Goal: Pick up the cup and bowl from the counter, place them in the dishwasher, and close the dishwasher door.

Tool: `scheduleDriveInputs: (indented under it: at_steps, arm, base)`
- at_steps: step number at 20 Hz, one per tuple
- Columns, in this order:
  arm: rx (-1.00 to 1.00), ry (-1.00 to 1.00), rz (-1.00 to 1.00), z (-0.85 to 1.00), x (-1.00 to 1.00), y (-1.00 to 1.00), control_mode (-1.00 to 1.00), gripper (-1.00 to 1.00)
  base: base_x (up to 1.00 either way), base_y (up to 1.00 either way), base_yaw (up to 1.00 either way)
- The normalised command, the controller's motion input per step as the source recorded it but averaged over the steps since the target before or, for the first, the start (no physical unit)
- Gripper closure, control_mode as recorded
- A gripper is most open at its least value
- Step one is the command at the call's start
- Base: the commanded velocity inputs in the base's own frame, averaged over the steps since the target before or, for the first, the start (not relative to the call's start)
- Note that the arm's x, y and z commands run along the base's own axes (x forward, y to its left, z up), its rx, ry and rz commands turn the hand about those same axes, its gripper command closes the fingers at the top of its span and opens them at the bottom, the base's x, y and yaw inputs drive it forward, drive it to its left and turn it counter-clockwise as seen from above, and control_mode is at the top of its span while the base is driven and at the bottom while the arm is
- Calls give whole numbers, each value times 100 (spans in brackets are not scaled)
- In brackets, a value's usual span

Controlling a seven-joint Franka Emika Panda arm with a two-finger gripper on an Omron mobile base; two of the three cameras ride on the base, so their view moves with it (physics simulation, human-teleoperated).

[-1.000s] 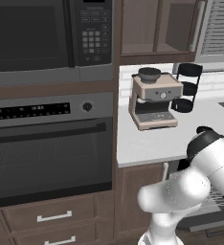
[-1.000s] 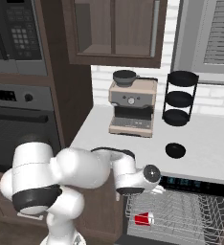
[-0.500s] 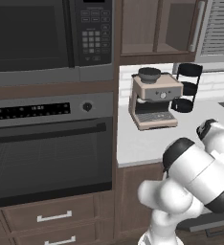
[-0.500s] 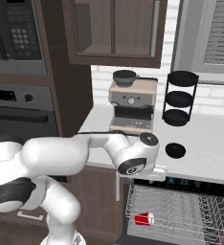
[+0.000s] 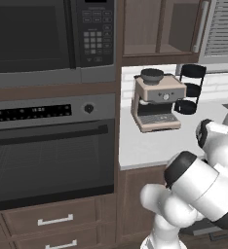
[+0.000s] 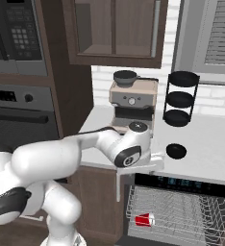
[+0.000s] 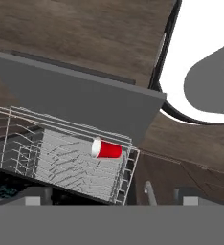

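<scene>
Empty claw (image 7: 164,194), jaws wide apart

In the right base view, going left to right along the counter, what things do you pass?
Coffee machine → small dark bowl and, behind it, the black three-tier stand.

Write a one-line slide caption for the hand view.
Looking down from the hand: red cup lying on its side in the dishwasher's wire rack, with the dishwasher door folded down.
</scene>
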Motion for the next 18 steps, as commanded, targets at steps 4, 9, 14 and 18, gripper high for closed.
scheduleDriveInputs:
  at_steps: [4, 9, 14, 18]
  arm:
    - [0, -2, 7, 38, 28, 0, -100, -100]
    - [0, 0, 20, 55, 51, 0, -100, -100]
    - [-1, 0, 25, 17, 55, -7, -100, -100]
    - [-4, 0, 26, 0, 51, -20, -100, -100]
  base:
    - [0, 0, 0]
    - [0, 0, 0]
    - [0, 0, 0]
    - [0, 0, 0]
